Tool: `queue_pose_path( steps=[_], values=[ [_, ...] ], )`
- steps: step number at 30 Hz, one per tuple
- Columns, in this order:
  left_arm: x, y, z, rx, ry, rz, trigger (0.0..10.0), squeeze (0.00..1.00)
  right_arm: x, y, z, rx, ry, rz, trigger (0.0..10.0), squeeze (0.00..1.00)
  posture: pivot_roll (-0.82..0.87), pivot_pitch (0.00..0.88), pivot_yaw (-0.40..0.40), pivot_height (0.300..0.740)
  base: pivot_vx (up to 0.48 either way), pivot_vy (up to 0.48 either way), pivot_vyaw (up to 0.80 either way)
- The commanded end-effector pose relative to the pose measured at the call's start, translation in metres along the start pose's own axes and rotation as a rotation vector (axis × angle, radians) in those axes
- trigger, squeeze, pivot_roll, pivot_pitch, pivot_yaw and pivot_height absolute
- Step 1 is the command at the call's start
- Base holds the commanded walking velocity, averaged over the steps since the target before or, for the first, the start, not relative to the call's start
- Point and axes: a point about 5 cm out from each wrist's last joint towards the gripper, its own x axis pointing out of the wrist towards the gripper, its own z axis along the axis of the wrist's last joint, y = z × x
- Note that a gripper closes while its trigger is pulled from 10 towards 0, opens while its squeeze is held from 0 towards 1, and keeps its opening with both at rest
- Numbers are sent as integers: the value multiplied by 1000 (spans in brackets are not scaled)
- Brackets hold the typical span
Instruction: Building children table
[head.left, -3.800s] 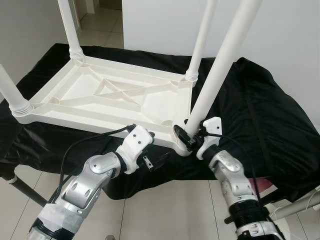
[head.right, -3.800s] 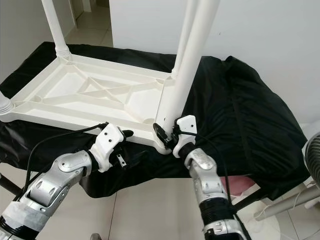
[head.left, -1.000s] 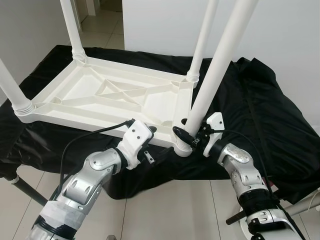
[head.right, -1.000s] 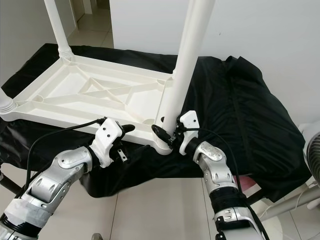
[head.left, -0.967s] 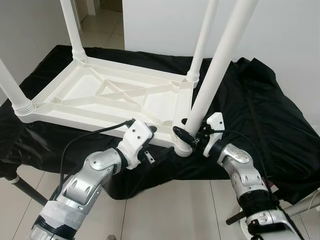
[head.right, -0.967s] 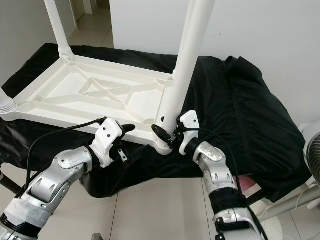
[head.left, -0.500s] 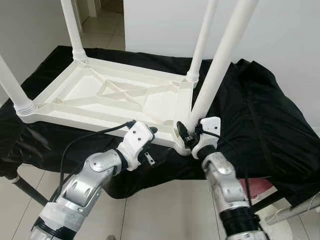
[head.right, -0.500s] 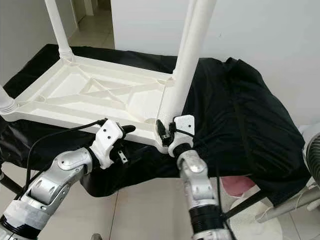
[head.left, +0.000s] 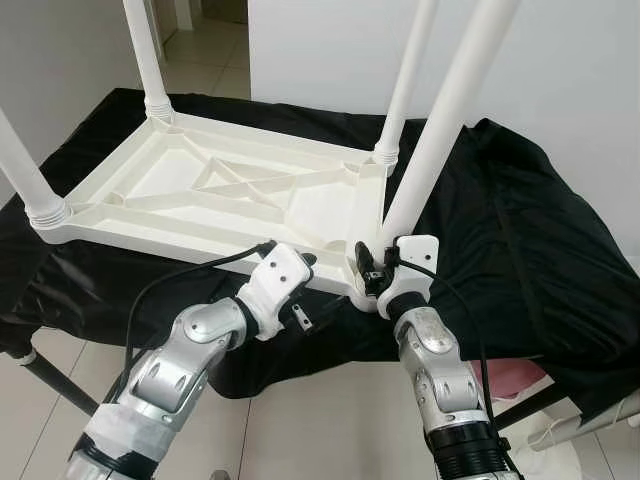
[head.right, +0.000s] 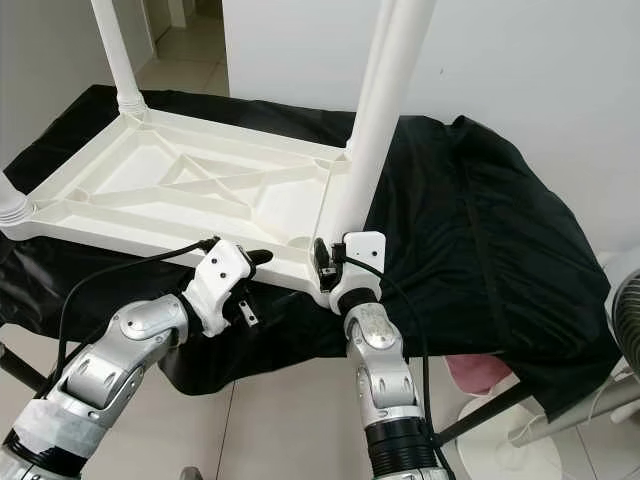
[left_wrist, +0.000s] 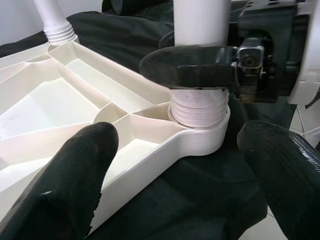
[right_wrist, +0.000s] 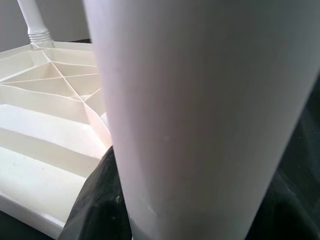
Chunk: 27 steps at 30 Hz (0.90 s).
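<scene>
A white children's table (head.left: 220, 190) lay upside down on a surface draped in black cloth (head.left: 520, 240), three legs standing in their corner sockets and a fourth leg (head.left: 440, 120) rising at a slant from the near right corner, at about five o'clock on the tabletop. The right gripper (head.left: 374, 268) was clamped around the base of that leg, just above its ribbed collar (left_wrist: 199, 107), which sat in the corner socket (left_wrist: 200, 137). The left gripper (head.left: 305, 318) hovered beside the near rim at about six o'clock, its fingers (left_wrist: 65, 175) spread wide and holding nothing, the corner lying between them in the left wrist view. Judging by the slant, the leg may not have been squarely seated; turning or pressing it at that angle could cross the collar in the socket or jam it, and with the left gripper not bracing the rim, the light tabletop could slide on the slippery cloth or tip toward the floor. The ribbed compartments of the underside held nothing; a pink item (head.left: 515, 378) showed beneath the cloth's edge at four o'clock.
</scene>
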Motion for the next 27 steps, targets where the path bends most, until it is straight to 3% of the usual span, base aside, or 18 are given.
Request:
queue_pose_path(
  steps=[1,4,5,16,17,21,27],
  values=[
    [-1,6,-1,-10,1,91,10000,0,-5,-3,1,3,-6,9,10000,0,5,3,-77,740,0,0,0],
    [-1,5,0,-15,4,90,10000,0,-9,-5,1,30,-12,16,10000,82,8,8,-74,740,0,0,0],
    [-1,4,0,-13,3,88,10000,0,-11,-5,2,41,-15,21,10000,1000,8,8,-74,740,0,0,0],
    [-2,3,0,-16,-8,52,10000,0,-23,-4,8,52,-77,86,10000,1000,-5,8,-62,740,0,0,0],
    [-2,2,1,-19,-12,43,10000,0,-24,-3,8,61,-79,101,10000,0,-6,6,-62,740,0,0,0],
    [-1,0,2,-33,-23,0,10000,0,-27,-2,9,78,-89,185,10000,0,-9,6,-63,740,0,0,0],
    [-3,-2,1,-45,-22,-34,10000,0,-29,-9,11,49,-98,212,10000,0,-9,5,-60,740,0,0,0]
  ],
)
